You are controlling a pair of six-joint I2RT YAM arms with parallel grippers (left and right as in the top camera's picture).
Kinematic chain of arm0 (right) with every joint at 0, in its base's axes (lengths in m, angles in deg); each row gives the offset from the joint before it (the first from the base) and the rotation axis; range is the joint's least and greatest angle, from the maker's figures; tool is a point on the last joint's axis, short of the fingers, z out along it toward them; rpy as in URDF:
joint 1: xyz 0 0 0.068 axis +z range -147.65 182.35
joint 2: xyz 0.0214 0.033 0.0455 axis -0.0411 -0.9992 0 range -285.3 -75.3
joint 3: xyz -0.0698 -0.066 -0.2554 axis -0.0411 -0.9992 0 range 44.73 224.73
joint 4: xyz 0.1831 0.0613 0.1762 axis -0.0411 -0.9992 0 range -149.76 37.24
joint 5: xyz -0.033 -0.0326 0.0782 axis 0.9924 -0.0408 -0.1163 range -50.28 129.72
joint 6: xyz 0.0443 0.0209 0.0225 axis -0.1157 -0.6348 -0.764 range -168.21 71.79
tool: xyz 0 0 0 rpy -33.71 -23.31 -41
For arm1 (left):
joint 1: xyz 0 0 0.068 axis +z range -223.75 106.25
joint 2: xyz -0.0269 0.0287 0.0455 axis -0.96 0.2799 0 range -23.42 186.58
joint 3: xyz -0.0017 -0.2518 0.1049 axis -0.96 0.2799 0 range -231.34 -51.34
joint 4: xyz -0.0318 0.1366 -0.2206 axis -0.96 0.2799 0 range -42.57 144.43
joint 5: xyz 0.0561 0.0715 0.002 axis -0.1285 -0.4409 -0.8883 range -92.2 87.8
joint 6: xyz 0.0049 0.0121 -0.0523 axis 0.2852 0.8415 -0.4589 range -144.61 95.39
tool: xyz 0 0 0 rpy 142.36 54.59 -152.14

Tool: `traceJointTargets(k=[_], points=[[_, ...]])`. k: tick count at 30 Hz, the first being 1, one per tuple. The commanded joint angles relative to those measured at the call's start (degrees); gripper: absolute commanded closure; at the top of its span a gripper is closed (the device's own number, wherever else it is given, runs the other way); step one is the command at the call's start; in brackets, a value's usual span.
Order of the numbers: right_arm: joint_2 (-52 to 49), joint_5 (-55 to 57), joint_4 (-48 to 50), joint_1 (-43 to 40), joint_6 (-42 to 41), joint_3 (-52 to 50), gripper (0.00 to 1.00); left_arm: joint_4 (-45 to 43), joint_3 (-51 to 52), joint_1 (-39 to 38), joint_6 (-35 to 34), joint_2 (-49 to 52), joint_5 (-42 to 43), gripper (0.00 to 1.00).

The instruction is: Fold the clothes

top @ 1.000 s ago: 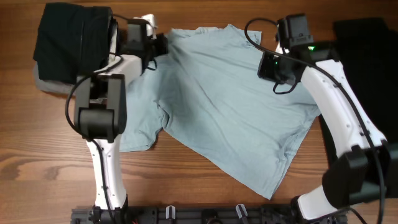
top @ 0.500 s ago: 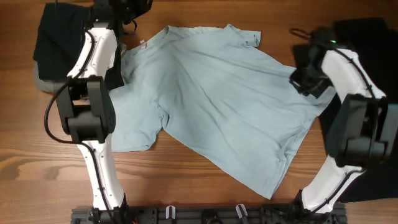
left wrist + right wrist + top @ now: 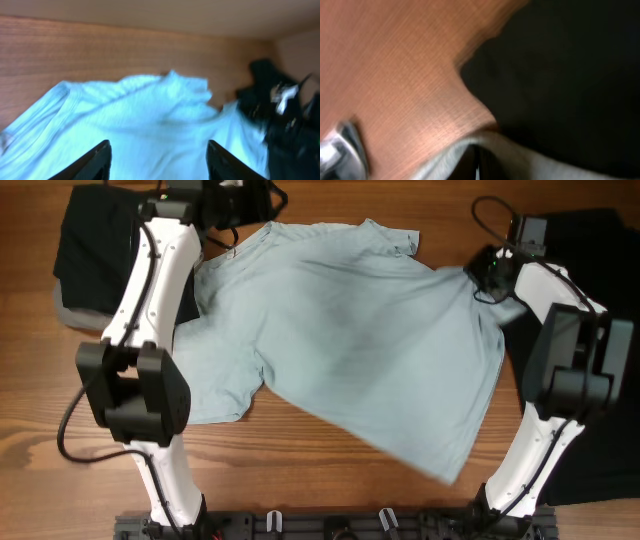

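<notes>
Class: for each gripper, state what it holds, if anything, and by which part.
The right gripper appears to pinch the pale blue-green T-shirt by its edge beside the black garment. The left gripper has its jaws open, holding nothing.

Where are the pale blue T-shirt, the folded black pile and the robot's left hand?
pale blue T-shirt (image 3: 350,350), overhead view, its chest.
folded black pile (image 3: 95,240), overhead view, its top.
left hand (image 3: 159,150), left wrist view, between its fingertips.

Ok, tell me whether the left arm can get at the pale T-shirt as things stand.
Probably yes: the left gripper is open above the pale T-shirt, by its top edge, and nothing lies between them.
</notes>
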Motion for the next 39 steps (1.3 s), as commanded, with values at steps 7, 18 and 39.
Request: traceJointTargets(k=[7,18,39], points=[[0.76,-13.9,6.56,-0.09,10.67,5.66,0.86,11.74,-0.87,-0.72,6.14,-4.33,-11.39,0.16],[20.22,-15.37,-28.57,0.83,17.73,7.21,0.66,17.14,-0.87,-1.11,6.36,-4.33,-15.02,0.21],[-3.06,-4.94,-4.24,2.4,-13.38,-10.86,0.96,16.22,-0.85,-1.36,6.8,-4.33,-15.02,0.19]])
